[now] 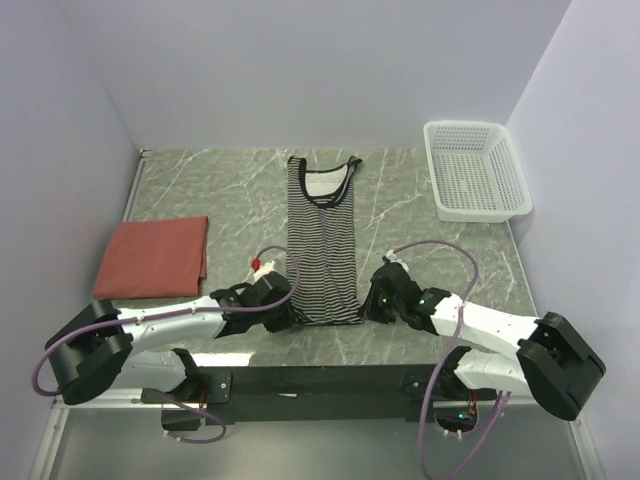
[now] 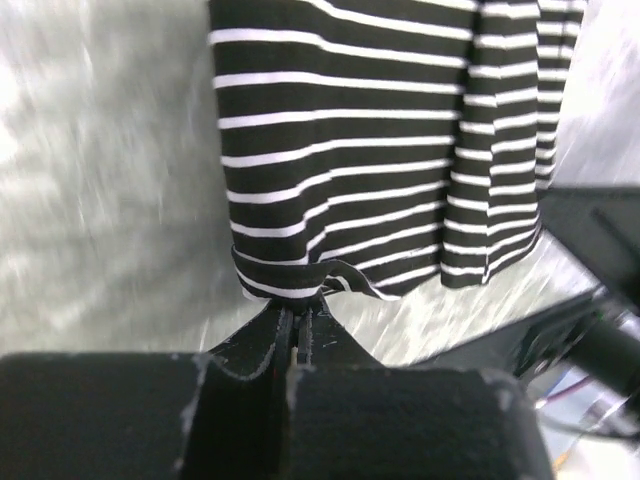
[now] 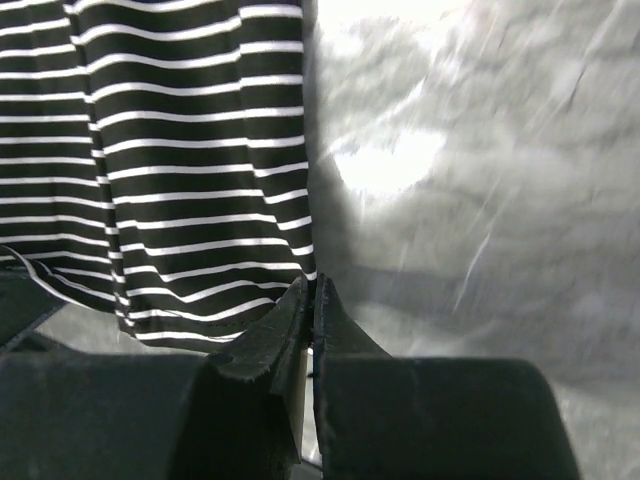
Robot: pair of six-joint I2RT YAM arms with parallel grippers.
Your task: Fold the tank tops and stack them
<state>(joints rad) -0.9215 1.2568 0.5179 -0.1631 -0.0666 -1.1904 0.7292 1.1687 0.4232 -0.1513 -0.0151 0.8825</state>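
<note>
Left gripper (image 1: pixel 283 312) and right gripper (image 1: pixel 372 305) clamp, apparently, the striped tank top's (image 1: pixel 322 245) lower hem corners; its length runs up-frame.

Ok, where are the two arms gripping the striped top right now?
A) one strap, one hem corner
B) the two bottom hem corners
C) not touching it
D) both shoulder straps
B: each wrist view shows the jaws shut on a hem corner of the striped top, at the end nearest the arm bases.

Two tank tops (image 1: pixel 323 250) (image 1: pixel 155 258), one basket (image 1: pixel 476 170)
</note>
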